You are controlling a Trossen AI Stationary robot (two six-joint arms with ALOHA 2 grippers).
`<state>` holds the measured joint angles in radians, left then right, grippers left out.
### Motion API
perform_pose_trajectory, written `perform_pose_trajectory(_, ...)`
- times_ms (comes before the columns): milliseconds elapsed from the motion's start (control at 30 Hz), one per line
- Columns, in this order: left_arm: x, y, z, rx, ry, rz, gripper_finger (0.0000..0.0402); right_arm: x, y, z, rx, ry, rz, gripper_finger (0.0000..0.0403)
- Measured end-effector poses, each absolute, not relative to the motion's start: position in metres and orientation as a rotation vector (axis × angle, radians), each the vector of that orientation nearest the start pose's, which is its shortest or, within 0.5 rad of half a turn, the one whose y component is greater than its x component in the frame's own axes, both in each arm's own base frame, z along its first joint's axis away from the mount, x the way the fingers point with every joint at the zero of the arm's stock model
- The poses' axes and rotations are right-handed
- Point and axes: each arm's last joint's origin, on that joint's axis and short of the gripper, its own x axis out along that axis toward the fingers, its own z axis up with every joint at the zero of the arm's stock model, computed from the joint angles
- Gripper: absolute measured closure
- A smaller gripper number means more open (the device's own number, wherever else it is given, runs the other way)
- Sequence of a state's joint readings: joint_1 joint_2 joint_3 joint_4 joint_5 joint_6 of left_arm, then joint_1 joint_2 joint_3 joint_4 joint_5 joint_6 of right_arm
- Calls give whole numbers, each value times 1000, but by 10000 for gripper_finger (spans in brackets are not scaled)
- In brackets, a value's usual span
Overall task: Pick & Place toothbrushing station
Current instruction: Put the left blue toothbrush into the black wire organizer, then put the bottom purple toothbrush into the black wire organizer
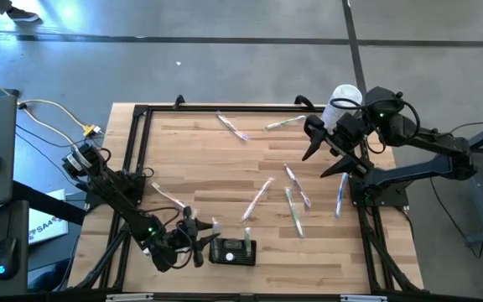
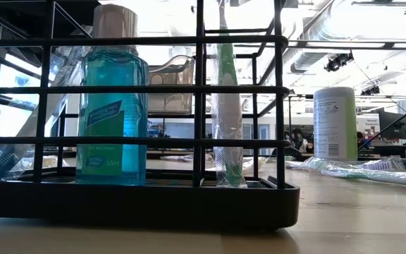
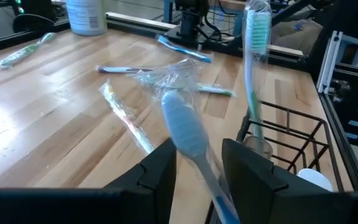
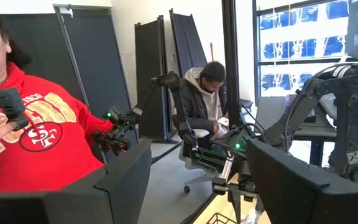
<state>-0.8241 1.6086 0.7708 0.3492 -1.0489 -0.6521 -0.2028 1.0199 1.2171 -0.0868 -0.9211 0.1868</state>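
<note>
At the near edge of the counter [image 1: 225, 180], just beside the toothbrushing station [image 1: 233, 252], my left claw [image 3: 197, 165] has a wrapped blue toothbrush [image 3: 188, 134] standing between its fingers. The jaws are part-way apart with the handle running down through the gap; whether they are gripping it or letting go I cannot tell. I judge this to be the placing step: the brush has its handle down in the dark wire holder, next to the green toothbrush [image 3: 257, 37] already standing there. That calls for opening the jaws and drawing back, without knocking the green one.

My right claw [image 1: 334, 151] waits high at the far right corner, jaws wide and empty, beside the white container [image 1: 346, 96].

From above, the station is only a small dark block. The level view shows what it holds: a blue mouthwash bottle [image 2: 111, 106], the green brush and the blue one. My right wrist sees mostly the room and people.
</note>
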Motion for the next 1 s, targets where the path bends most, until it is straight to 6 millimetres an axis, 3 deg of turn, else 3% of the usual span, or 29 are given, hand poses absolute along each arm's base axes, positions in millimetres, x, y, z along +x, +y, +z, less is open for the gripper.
perform_pose_trajectory(467, 226, -208, 203, -281, 185, 270, 272, 195, -16, 445, 119, -24, 749, 149)
perform_pose_trajectory(1000, 203, -183, 270, -230, 72, 225, 272, 193, -15, 444, 157, 6, 808, 149)
